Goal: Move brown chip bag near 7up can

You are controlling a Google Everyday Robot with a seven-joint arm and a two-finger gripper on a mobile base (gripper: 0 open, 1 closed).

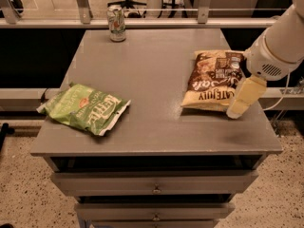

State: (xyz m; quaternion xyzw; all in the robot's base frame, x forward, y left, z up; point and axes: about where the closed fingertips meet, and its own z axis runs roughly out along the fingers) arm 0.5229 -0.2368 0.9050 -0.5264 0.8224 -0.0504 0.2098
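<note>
The brown chip bag (212,81) lies flat on the right side of the grey table (152,61), its pale yellow band toward the front edge. The 7up can (116,23) stands upright at the far edge of the table, left of centre, well away from the bag. My gripper (237,108) hangs from the white arm (278,46) at the table's right side, low over the bag's front right corner and covering part of its right edge. Nothing shows in its hold.
A green Kettle chip bag (86,109) lies at the front left of the table. Drawers (154,184) sit below the tabletop. A rail with posts (81,4) runs behind the table. The floor is speckled (23,189).
</note>
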